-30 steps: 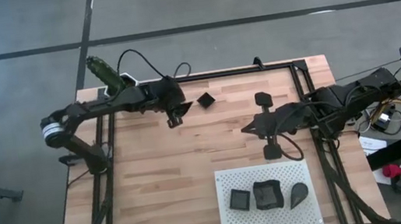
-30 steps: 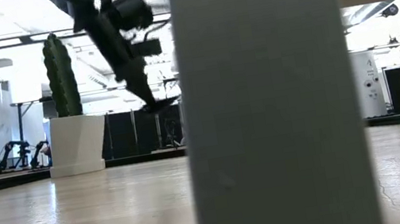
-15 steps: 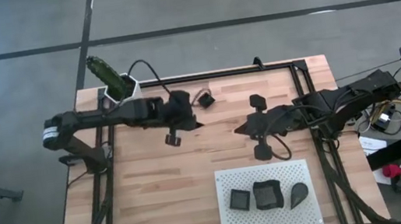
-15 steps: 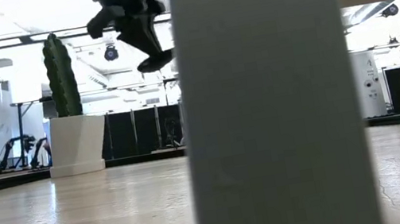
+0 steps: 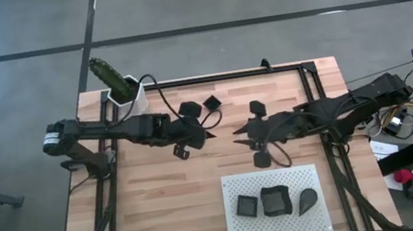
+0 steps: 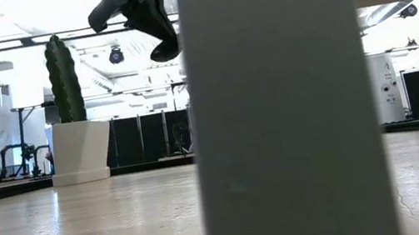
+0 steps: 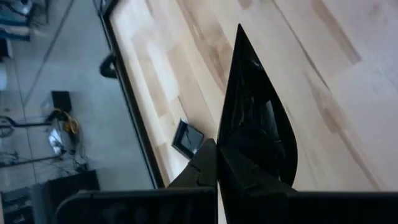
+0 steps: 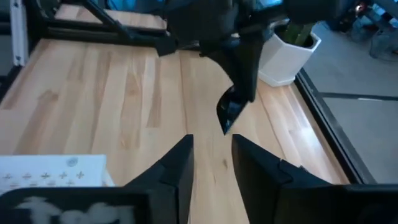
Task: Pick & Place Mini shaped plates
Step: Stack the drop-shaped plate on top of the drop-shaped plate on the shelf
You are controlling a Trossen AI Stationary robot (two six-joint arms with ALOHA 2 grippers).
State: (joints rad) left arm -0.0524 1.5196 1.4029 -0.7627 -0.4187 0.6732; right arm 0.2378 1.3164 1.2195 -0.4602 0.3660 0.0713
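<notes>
in the low view a wide pale post (image 6: 284, 106) hides the table's middle and the white board with its plates. the left claw (image 6: 157, 41) is cut off by the top edge there, and the held teardrop plate (image 7: 258, 134) covers its fingertips in the left wrist view.

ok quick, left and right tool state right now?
Left tool: closed on a teardrop plate, held above the table.
Right tool: open, holding nothing, facing the left one over mid-table.

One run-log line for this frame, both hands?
left hand: shut on black teardrop mini plate, mid-table | right hand: open, facing it | white perforated board: three dark plates
</notes>
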